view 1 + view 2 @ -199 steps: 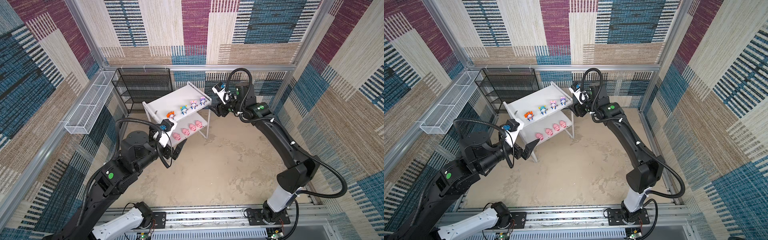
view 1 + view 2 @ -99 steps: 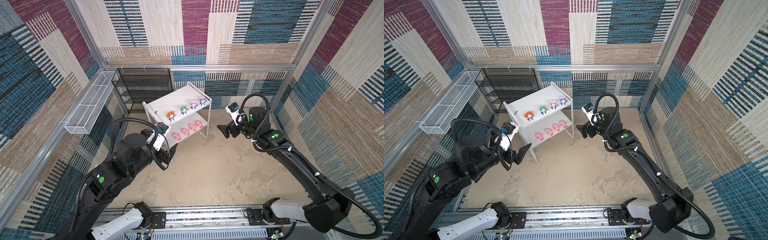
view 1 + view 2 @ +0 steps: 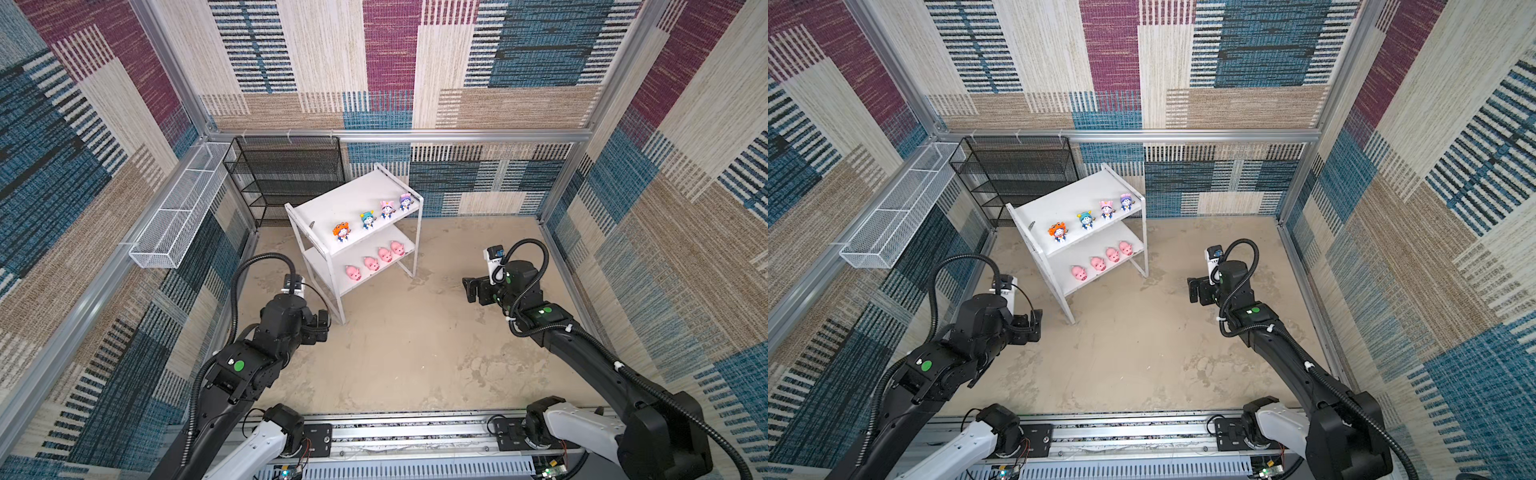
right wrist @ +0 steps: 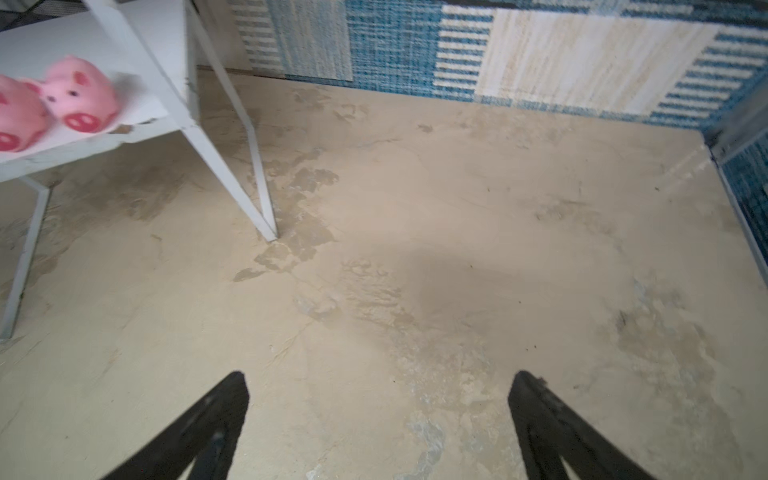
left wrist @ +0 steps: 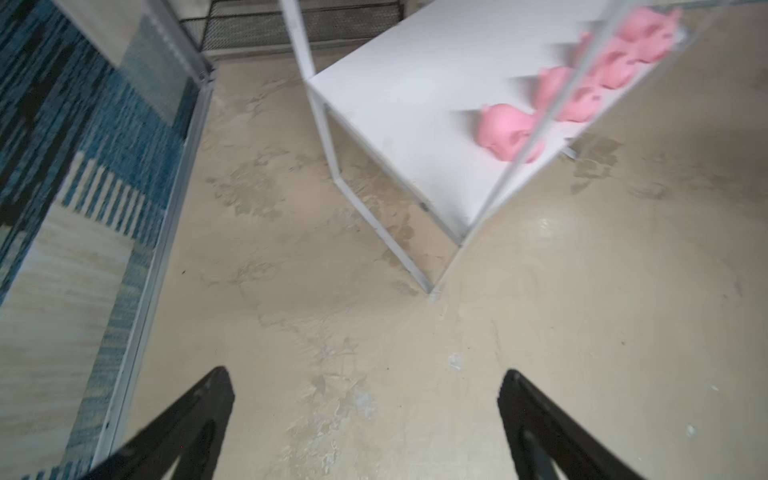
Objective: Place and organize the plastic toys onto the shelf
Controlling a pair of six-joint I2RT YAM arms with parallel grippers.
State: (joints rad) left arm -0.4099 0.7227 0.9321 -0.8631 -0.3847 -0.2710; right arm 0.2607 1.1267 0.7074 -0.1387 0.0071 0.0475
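Observation:
The white two-tier shelf [image 3: 340, 199] [image 3: 1059, 199] stands at the back of the floor. Several hooded white-blue figurines line its top board, from the orange-hooded one [image 3: 341, 231] to the purple-hooded one [image 3: 405, 202]. Several pink pigs [image 3: 370, 263] [image 3: 1097, 263] sit in a row on the lower board. My left gripper [image 3: 325, 326] [image 5: 366, 372] hovers open and empty by the shelf's near front leg. My right gripper [image 3: 469, 289] [image 4: 380, 374] is open and empty over bare floor, right of the shelf. Blurred pigs [image 5: 503, 129] [image 4: 81, 93] show in both wrist views.
A black mesh rack [image 3: 286, 174] stands against the back wall, behind and left of the shelf. A long white wire basket [image 3: 178, 216] hangs on the left wall. Carpeted walls with metal frame bars enclose the sandy floor. The arms' base rail [image 3: 415, 432] runs along the front.
My right arm has drawn back from the right end of the shelf's top board to the floor on the right, jaws now wide. My left arm has backed away from the shelf's front.

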